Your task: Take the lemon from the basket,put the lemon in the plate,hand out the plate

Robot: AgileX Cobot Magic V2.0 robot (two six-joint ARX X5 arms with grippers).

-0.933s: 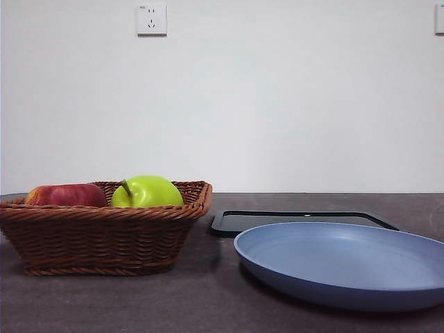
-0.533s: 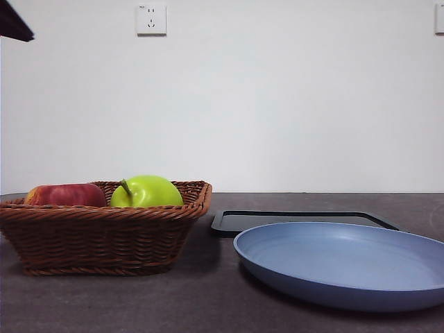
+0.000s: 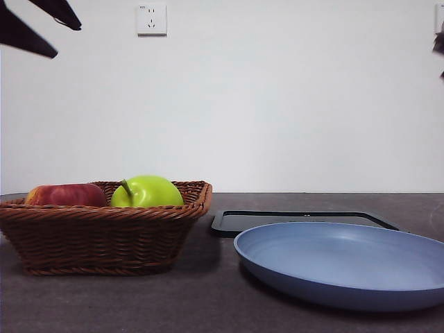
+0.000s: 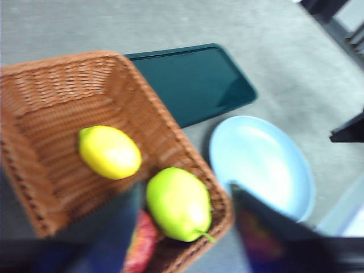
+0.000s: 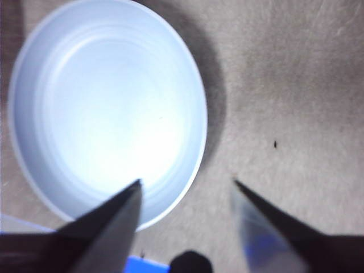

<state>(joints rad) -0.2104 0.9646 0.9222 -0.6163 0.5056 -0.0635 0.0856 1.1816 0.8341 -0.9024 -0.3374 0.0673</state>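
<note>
The lemon [image 4: 109,152] lies on the floor of the wicker basket [image 4: 51,85], apart from a yellow-green apple [image 4: 178,203]. My left gripper [image 4: 186,190] hangs open high above the basket, holding nothing. In the front view it shows as two black jaws [image 3: 41,28] at the top left, and the basket [image 3: 97,239] wall hides the lemon. The light blue plate [image 5: 108,108] holds nothing. My right gripper [image 5: 186,183] hovers open low over the plate's rim. The plate [image 3: 340,263] stands to the right of the basket.
A red apple [image 3: 66,195] and the green apple [image 3: 147,191] rise above the basket rim. A flat black tray [image 3: 298,219] lies behind the plate. A dark tip [image 3: 439,41] shows at the right edge.
The left gripper's black jaws have come further into the top left corner of the front view. A dark tip has appeared at the right edge. Basket, fruit and plate have not moved.
</note>
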